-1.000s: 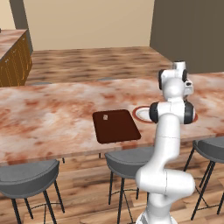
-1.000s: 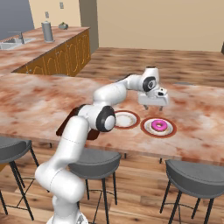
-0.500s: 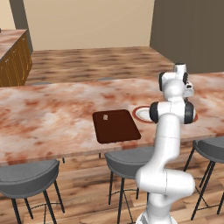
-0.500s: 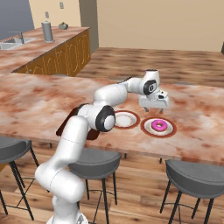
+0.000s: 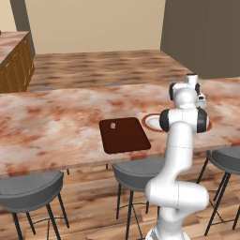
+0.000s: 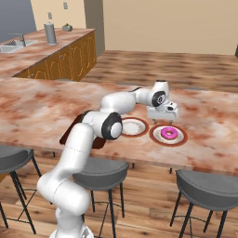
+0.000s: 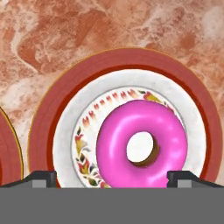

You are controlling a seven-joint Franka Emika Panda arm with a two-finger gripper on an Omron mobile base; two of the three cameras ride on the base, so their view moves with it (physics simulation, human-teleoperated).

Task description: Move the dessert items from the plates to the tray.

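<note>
A pink-frosted ring donut [image 7: 141,143] [image 6: 168,134] lies on a white plate with a reddish-brown rim [image 7: 127,61] [image 6: 155,137]. My gripper [image 6: 162,122] [image 7: 112,179] hangs open just above it, with a fingertip [image 7: 41,178] on either side of the donut and nothing held. The second plate [image 6: 134,126] [image 5: 152,121] sits bare beside it on the left. A dark brown tray [image 5: 124,135] lies further left on the counter. On its far part rests a tiny pale tan lump [image 5: 113,125]. In the left base view my arm hides the donut.
The marbled pink counter [image 5: 56,122] runs across both base views. Grey stools [image 5: 28,190] [image 6: 204,186] stand along its near side. A second counter with a sink and a metal canister [image 6: 49,33] is at the back left.
The hand has come down a little over the donut plate. The jaws have stayed wide apart and the donut has not moved.
</note>
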